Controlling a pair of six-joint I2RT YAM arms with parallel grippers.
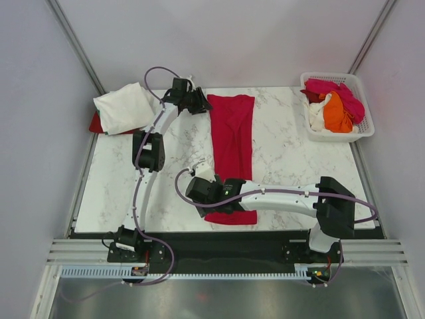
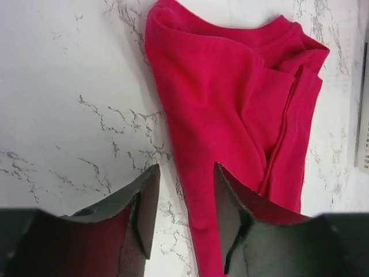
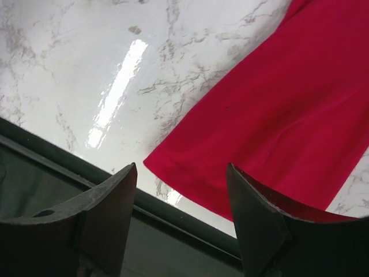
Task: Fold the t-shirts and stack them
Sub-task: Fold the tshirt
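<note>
Showing the crimson-red t-shirt lying flat as a long narrow strip down the middle of the marble table, reaching from near the far edge to the near edge, with folded layers bunching at the far end in the left wrist view.

Holding the left gripper at the strip's far left corner with jaws parted and clamping nothing. Keeping one finger over bare marble and the other over red cloth, the cloth's edge lying below the gap.

Holding the right gripper likewise spread and empty above the near left corner of the hem, just beside the table's dark front rim.

Resting a cream-white t-shirt folded flat on top of a red one at the far left corner.

Keeping a pink t-shirt, an orange t-shirt and a white t-shirt crumpled inside the white lattice basket at the far right corner.
</note>
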